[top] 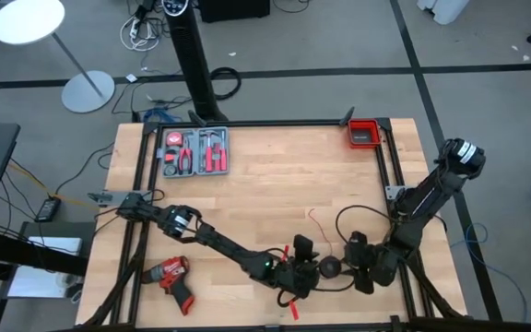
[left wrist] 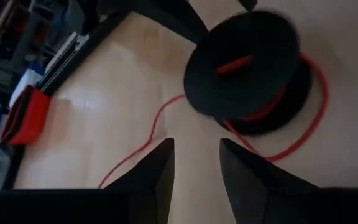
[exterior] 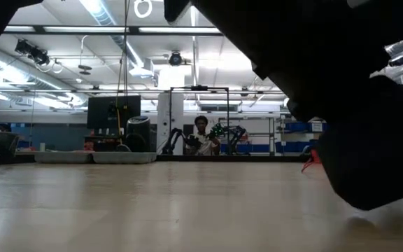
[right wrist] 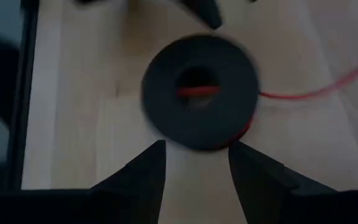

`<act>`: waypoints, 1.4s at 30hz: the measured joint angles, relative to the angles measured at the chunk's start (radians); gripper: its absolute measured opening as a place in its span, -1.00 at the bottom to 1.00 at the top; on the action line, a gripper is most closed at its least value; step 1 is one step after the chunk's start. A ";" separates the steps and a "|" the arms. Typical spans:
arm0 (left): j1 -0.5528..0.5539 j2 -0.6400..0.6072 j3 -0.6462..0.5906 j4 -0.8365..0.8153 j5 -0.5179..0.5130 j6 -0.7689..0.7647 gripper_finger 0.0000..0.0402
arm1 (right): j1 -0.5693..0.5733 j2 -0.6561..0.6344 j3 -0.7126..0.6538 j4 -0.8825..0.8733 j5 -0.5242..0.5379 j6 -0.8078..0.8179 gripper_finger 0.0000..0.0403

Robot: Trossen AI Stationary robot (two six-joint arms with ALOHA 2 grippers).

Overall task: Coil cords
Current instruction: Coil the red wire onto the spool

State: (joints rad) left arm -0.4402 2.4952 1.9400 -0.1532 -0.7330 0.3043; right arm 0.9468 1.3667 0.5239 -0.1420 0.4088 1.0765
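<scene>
Flanking black spool (top: 328, 268) near front table edge (top: 247, 325): left gripper (top: 304, 269), right gripper (top: 353, 261), both spread, empty.

- High view: even, fairly bright overhead light on the wooden table (top: 275, 175); soft short shadows under both arms; a white round table top (top: 28, 20) glares at about ten o'clock.
- Low view: ceiling light strips (exterior: 110, 17) at twelve o'clock bloom; the near dark arm mass (exterior: 355, 105) at three o'clock is unlit and out of focus; the tabletop shows a pale sheen.
- Left wrist view: the black spool (left wrist: 247, 68) is smeared by blur; dim, warm light.
- Right wrist view: soft blur throughout, with dark corners at eight o'clock.
</scene>
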 joint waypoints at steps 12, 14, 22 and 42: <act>-0.025 -0.004 0.002 0.002 0.012 0.105 -0.35 | 0.044 -0.004 0.095 -0.166 0.129 -0.398 -0.15; -0.026 -0.004 0.002 0.006 0.012 0.133 -0.35 | 0.044 0.010 0.095 -0.165 0.128 -0.408 -0.15; -0.026 -0.004 0.002 0.017 0.058 0.184 -0.35 | 0.017 0.108 0.095 -0.130 0.121 -0.362 -0.15; -0.024 -0.003 0.003 0.015 0.090 0.245 -0.89 | -0.065 0.131 0.094 -0.019 0.080 -0.373 -0.15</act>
State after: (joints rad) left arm -0.4644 2.4920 1.9426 -0.1379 -0.6426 0.5489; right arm 0.8817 1.4975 0.6178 -0.1612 0.4887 0.7036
